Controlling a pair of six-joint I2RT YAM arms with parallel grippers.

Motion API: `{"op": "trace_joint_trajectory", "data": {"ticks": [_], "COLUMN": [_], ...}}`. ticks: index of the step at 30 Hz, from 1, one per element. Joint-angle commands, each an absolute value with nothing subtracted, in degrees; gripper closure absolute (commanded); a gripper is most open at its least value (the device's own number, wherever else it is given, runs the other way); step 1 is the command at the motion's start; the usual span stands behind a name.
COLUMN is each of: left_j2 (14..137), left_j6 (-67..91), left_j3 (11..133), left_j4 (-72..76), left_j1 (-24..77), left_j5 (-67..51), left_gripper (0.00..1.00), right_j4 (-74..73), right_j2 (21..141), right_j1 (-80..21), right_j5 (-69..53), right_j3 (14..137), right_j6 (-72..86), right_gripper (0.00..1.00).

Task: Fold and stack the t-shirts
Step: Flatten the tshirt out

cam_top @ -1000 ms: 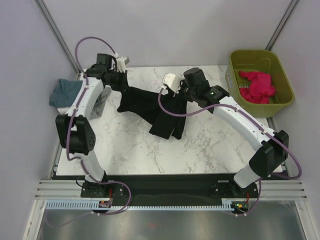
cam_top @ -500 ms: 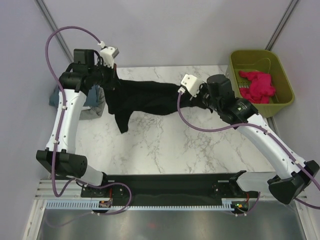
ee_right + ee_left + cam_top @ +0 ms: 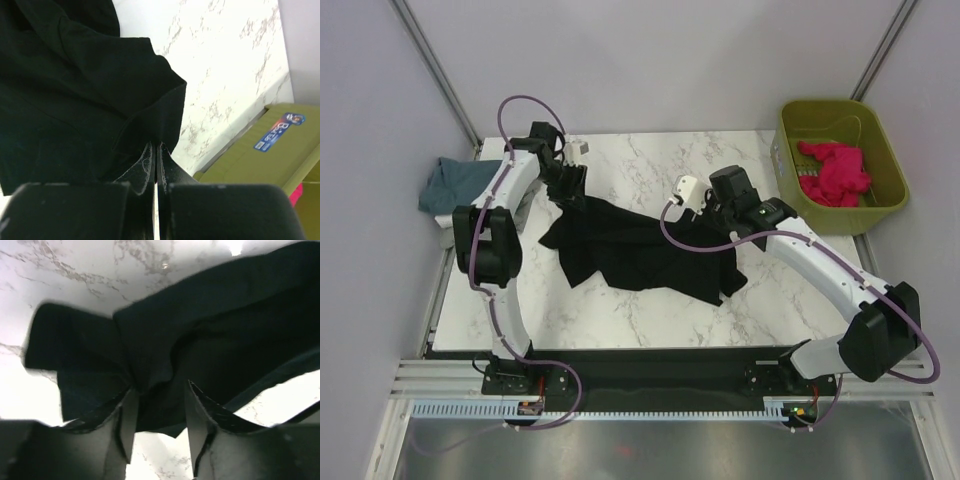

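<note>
A large black t-shirt (image 3: 640, 250) lies crumpled across the middle of the marble table (image 3: 650, 310). My left gripper (image 3: 570, 186) hovers at its back left corner. In the left wrist view that gripper (image 3: 161, 387) is open, with black t-shirt cloth (image 3: 210, 325) just past its fingertips and nothing pinched. My right gripper (image 3: 725, 222) sits at the shirt's right side. In the right wrist view it (image 3: 155, 146) is shut on a fold of the black t-shirt's (image 3: 75, 90) edge. A teal-blue t-shirt (image 3: 450, 184) lies off the table's left edge.
An olive-green basket (image 3: 890, 150) stands at the back right, holding a pink-red cloth (image 3: 835, 170); its wall (image 3: 260, 155) shows close to the right gripper. Grey cloth (image 3: 523, 212) peeks out beside the left arm. Purple cables loop over both arms.
The black t-shirt, held stretched in the air between both grippers, has come down onto the table. The left gripper has opened and let go; the right stays shut on it.
</note>
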State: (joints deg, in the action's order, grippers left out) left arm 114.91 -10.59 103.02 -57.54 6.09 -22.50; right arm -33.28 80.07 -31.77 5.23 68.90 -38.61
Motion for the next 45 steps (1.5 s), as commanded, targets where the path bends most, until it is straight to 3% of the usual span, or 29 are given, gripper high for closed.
{"op": "trace_joint_trajectory", "data": {"ticks": [1,9,14,15,21,32,45], "left_j2": [112.78,95.22,89.74,89.91,96.49,109.67,113.73], "left_j6": [-10.28,-21.78,-21.8,-31.63,-25.77,-23.55,-24.26], "left_j3": [106.09,79.57,68.3,67.86,72.32,80.33,80.51], "left_j4": [-54.34,-44.22,-44.21,-37.07,-39.11,-41.22,-42.8], "left_j1": [5.98,5.37,2.99,1.6,-4.04,-4.48,-5.19], "left_j5": [-20.48,-10.74,-10.72,-5.94,-9.92,-11.51,-10.81], "left_gripper": [0.48,0.46,0.46,0.45,0.45,0.48,0.56], "right_j4": [-29.88,-29.53,-29.44,-29.53,-29.88,-30.41,-30.06], "right_j2": [79.28,78.84,80.33,80.59,81.65,81.74,82.35], "right_j1": [-29.71,-28.13,-27.95,-27.95,-27.95,-27.86,-27.51], "right_j5": [4.92,4.31,3.87,3.78,3.34,4.04,4.13], "right_j3": [69.08,66.88,68.29,68.55,70.22,71.1,71.1], "right_j6": [-37.44,-35.69,-35.51,-35.42,-34.89,-35.07,-35.33], "right_gripper": [1.0,1.0,1.0,1.0,1.0,1.0,1.0]}}
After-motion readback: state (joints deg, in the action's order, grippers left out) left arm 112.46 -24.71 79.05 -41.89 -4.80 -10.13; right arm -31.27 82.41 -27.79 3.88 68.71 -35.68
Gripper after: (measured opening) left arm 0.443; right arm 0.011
